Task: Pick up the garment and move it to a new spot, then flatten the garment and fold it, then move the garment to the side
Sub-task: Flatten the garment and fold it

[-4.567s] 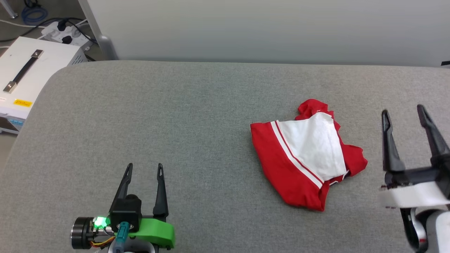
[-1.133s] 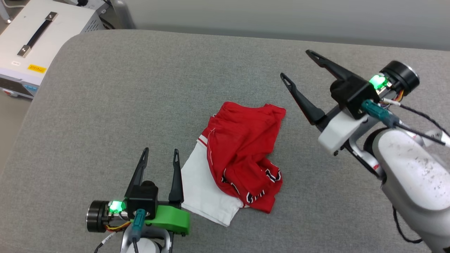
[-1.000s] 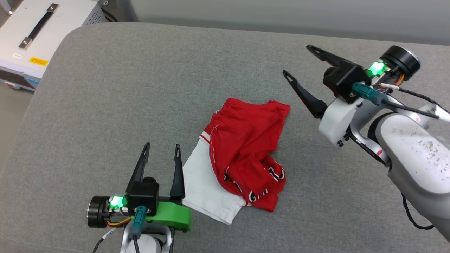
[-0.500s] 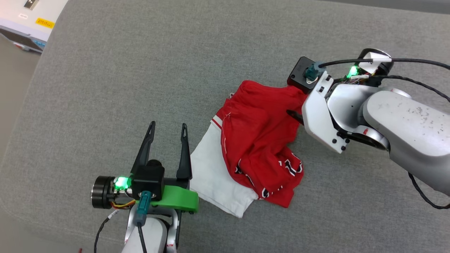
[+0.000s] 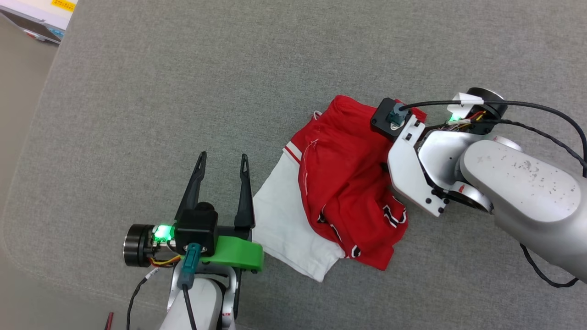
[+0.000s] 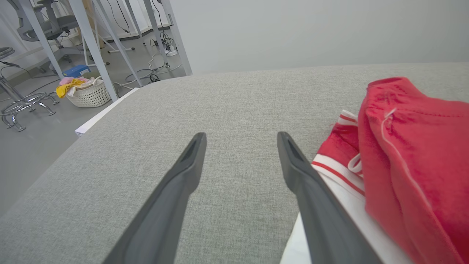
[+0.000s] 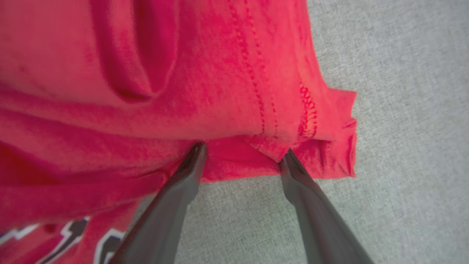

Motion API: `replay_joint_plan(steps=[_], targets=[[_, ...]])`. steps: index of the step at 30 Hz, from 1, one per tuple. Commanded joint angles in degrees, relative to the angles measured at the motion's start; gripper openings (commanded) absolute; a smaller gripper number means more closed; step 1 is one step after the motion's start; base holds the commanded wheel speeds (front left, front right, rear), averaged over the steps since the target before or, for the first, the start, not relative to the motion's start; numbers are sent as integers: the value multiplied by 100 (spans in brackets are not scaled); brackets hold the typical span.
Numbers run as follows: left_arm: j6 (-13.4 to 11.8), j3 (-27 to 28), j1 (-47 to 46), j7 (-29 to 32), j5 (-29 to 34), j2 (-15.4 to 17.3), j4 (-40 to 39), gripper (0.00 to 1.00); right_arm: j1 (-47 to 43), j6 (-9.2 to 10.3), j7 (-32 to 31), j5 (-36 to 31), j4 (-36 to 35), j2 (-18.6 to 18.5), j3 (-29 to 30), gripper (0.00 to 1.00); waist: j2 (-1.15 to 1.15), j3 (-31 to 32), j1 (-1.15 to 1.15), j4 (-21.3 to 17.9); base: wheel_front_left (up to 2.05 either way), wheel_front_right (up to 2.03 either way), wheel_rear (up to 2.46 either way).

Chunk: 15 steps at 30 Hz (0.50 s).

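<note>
Right wrist view: right gripper (image 7: 243,150), fingers apart, touches the hem of the garment (image 7: 220,73), probably to catch it; left gripper (image 5: 223,157), also apart, is out of view.

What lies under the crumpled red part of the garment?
A white sleeve sticks out from beneath the red fabric of the garment, on the grey padded surface. How far the sleeve runs underneath is covered.

Left gripper (image 6: 242,141), jaws spread, over grey cushion (image 6: 227,99); garment (image 6: 406,146) beside right finger; laundry basket (image 6: 88,96) seen beyond.
</note>
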<state>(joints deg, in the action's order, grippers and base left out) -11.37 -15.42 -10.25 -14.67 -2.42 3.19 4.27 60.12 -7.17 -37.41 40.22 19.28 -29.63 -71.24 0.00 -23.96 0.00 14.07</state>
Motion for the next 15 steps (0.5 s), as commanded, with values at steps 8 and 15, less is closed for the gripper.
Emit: replay_joint_plan(steps=[8,15], targets=[[10,66,-96,-33,28,-29,72,100,-156,-32,924,-110,401,168,-211,0,0,153,0,-168,0,0,0],[25,174,148,-33,84,-1,136,100,274,-32,2287,96,404,30,-151,0,0,592,0,-383,0,0,0]])
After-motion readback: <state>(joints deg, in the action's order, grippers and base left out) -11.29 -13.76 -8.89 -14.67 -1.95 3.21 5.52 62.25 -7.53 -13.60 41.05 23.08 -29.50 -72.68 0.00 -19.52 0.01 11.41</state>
